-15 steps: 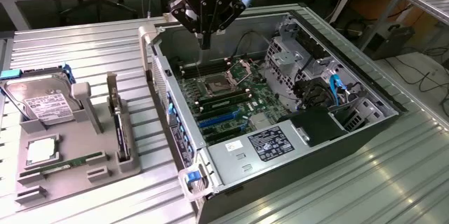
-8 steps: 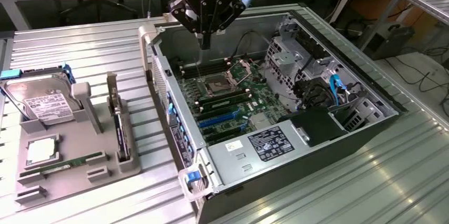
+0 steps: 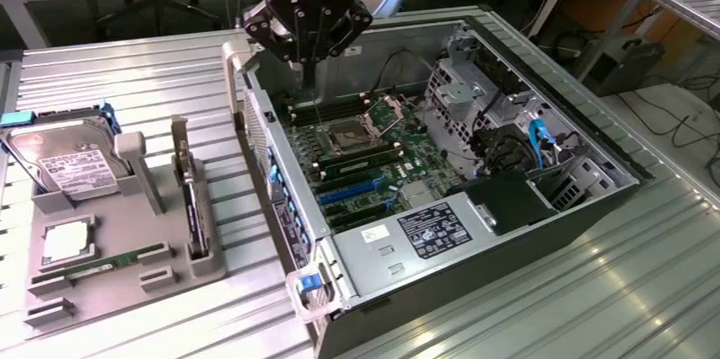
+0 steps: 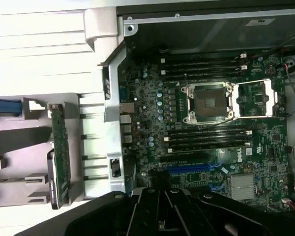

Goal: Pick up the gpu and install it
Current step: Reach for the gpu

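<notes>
One gpu (image 3: 194, 207) stands on edge in a slot of the gray parts holder (image 3: 158, 224). It sits to the exterior view's left of the open computer case (image 3: 473, 292), well apart from your gripper (image 3: 307, 56). Held upright like that, the card's top edge is free for a pinch from above. Your gripper hangs over the motherboard beside the case wall, with its fingers drawn fully together and nothing in them. The blue expansion slots (image 3: 351, 195) lie bare, so the card is not yet installed.
</notes>
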`<state>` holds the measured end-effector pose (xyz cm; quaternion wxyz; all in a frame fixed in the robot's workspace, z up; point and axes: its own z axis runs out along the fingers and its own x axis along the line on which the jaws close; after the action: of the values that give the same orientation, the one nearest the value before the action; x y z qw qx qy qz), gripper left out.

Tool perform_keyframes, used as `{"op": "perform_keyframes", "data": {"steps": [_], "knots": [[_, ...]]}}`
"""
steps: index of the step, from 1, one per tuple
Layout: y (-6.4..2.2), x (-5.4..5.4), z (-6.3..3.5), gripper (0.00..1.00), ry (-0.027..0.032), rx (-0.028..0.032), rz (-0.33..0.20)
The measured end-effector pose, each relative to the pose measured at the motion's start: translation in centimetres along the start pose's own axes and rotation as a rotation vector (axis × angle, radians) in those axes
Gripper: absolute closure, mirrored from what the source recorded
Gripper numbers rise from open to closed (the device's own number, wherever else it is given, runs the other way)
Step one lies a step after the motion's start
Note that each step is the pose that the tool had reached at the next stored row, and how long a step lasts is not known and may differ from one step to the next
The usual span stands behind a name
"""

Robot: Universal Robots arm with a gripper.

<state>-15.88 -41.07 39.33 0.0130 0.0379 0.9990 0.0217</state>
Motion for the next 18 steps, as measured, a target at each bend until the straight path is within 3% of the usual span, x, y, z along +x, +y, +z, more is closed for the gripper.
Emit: {"op": "perform_keyframes", "data": {"steps": [10,18], "knots": [[-1.34,4.5,-0.08,0.89,-0.0001,-0.0001,0.000],[-1.93,8.4,0.68,0.89,0.0000,0.0002,0.000]]}}
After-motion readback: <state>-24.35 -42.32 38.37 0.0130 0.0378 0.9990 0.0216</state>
